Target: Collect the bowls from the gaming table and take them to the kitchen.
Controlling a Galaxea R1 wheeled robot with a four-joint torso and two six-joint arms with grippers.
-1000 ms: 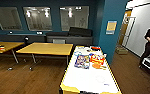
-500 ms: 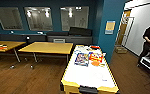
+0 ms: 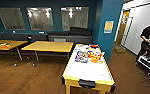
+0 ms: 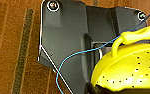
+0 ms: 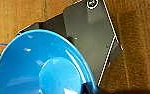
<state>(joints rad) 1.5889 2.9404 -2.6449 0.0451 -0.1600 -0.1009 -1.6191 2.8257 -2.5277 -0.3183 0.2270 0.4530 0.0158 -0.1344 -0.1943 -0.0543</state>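
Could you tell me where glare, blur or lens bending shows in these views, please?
Head view: ceiling lights glare in the windows, edges soft, the person smeared. Left wrist view: yellow bowl with blurred speckles. Right wrist view: pale highlights on the blue bowl.

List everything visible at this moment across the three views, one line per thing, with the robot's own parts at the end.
gaming table: one, white top with light wood edge, centre foreground of the head view.
game boxes: a few, colourful, on the far half of the gaming table.
plain tables: two, yellow wood, left of the gaming table; the far left one carries a small colourful item.
sofa: one, dark, along the back wall under the windows.
windows: three, in the dark teal back wall.
notice: one, yellowish, on the blue pillar.
person: one, in dark clothes, at the right edge by a cart.
yellow-green bowl: one, perforated, with a handle, close to the left wrist camera.
blue bowl: one, close to the right wrist camera.
floor: brown wood.
robot plate: dark, with round fittings, behind each bowl.
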